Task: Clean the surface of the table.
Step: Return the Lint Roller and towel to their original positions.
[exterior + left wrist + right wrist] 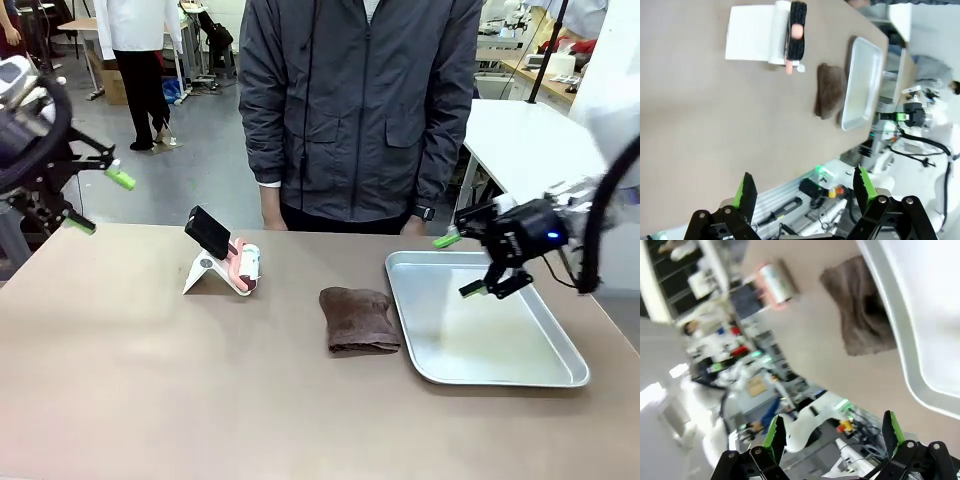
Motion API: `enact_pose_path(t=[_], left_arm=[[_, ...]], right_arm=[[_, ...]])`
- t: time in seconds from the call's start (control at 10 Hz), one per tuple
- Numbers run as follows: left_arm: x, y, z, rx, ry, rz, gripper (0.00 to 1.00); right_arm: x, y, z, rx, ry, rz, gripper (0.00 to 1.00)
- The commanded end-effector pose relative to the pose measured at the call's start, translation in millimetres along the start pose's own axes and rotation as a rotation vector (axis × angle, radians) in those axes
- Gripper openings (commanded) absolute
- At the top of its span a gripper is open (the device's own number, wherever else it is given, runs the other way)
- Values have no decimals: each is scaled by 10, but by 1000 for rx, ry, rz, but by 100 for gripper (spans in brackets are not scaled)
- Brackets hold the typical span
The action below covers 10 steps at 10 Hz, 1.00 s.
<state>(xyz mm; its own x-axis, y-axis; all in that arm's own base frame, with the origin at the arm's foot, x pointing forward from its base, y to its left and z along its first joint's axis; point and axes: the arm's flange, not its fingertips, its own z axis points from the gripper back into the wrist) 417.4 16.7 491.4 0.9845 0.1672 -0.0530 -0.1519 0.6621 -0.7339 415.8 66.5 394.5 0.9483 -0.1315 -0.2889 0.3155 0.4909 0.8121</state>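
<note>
We judge the step in hand is fetching the brown cloth [360, 320]. It lies on the table [150, 390], below and left of the right gripper [468, 264], just beside the metal tray [500, 375]. Both grippers' fingers stand apart, empty; the left gripper [100, 202] hangs well away. We should descend squarely over the fold. A busy lab lies beyond.

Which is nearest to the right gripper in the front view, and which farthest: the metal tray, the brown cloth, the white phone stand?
1. Metal tray, directly under the right gripper, on the table's right.
2. Brown cloth, just left of the tray, mid-table.
3. White phone stand, farthest, left of centre.
</note>
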Motion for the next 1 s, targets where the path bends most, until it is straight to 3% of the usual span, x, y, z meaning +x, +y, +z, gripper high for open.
enact_pose_path(t=[0.0,0.1,0.4,0.5,0.6,0.9], left_arm=[[-70,369,-23,-133,43,27,100],[-117,537,20,-233,41,17,100],[-88,990,137,-455,85,-79,100],[-23,962,74,-417,108,-35,100],[-210,906,143,-385,37,-33,100],[-210,906,143,-385,37,-33,100]], right_arm=[[-172,-327,311,199,27,58,100],[-208,-448,433,279,50,74,100],[-211,-735,554,466,-11,105,100],[-272,-592,608,338,14,54,100],[-272,-592,608,338,14,54,100],[-272,-592,608,338,14,54,100]])
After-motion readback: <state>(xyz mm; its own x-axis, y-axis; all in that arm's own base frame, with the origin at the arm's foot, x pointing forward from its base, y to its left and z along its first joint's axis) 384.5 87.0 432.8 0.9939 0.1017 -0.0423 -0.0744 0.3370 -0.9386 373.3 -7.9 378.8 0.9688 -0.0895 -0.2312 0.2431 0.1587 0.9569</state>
